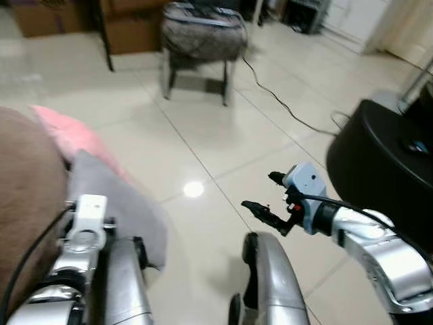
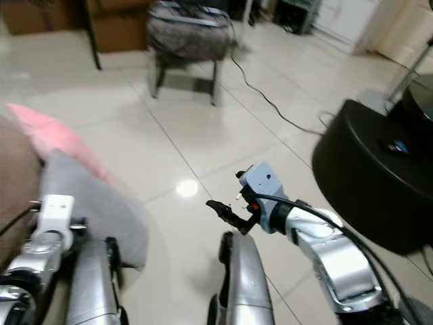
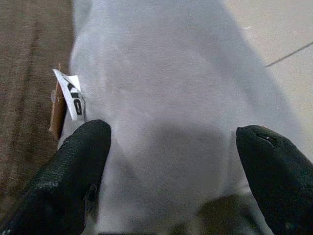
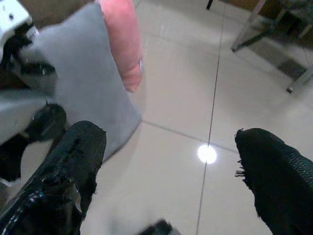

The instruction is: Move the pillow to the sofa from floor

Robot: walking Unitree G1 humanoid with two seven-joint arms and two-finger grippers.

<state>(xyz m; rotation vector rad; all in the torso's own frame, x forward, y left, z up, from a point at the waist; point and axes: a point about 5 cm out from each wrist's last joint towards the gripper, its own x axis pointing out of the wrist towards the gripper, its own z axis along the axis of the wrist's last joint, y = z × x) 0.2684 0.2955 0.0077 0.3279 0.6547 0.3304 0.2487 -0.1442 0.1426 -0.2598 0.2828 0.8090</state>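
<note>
head views downward, wrists near pillow [image 3: 166,98]

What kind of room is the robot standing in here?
Most likely a living room in a home: a brown sofa with a grey pillow and a pink pillow against it, a padded stool, and a glossy tiled floor.

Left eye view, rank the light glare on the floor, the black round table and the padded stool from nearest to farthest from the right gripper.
From the right gripper, open over the floor:
1. Black round table, on the robot's right; close to the glare's distance, though it looks slightly nearer.
2. Light glare, on the tiles just toward the robot's left.
3. Padded stool, far ahead across the floor.
</note>
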